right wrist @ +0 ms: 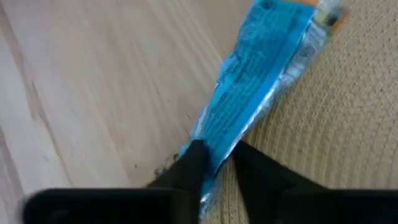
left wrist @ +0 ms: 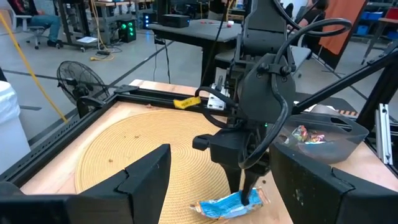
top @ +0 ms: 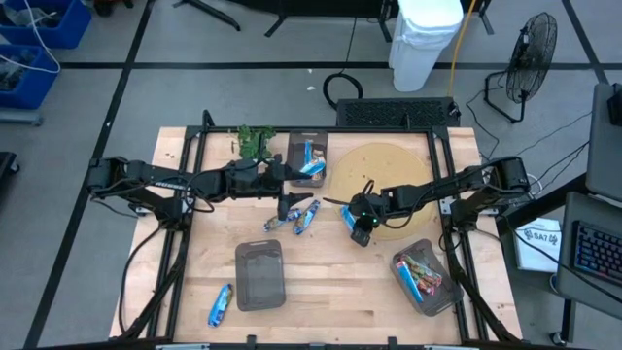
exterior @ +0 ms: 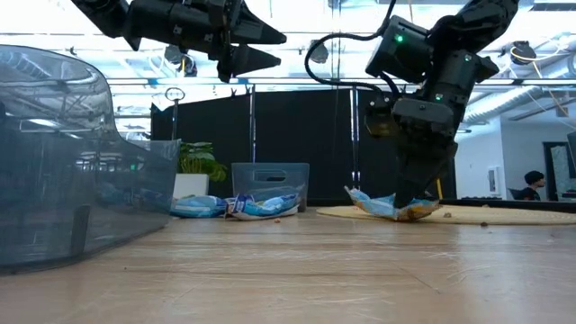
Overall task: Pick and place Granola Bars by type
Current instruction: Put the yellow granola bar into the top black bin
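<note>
My right gripper (top: 358, 226) stands over the near-left edge of the round woven mat and is shut on a bright blue granola bar (right wrist: 261, 81), which also shows in the high view (top: 347, 216) and the low view (exterior: 382, 207). My left gripper (top: 296, 185) hovers open and holds nothing, high above the table (exterior: 261, 49) beside the far bin, pointing toward the right arm. Two more blue bars (top: 306, 216) (top: 274, 224) lie flat on the wood at mid-table. Another blue bar (top: 221, 303) lies near the near-left corner. My right gripper pinches the blue bar between its two fingers at one end of the wrapper (right wrist: 214, 146). The fingers (exterior: 418, 184) come from above, pointing down. The bar lies partly on the mat's edge and partly on the wood, its free end (right wrist: 314, 15) on the mat.
A dark bin (top: 309, 156) at the far middle holds blue bars. A bin (top: 425, 275) at near right holds reddish bars. Another bin (top: 259, 275) stands near the middle with nothing showing in it. A small green plant (top: 255, 143) stands at the far edge. The round mat (top: 384, 170) lies far right.
</note>
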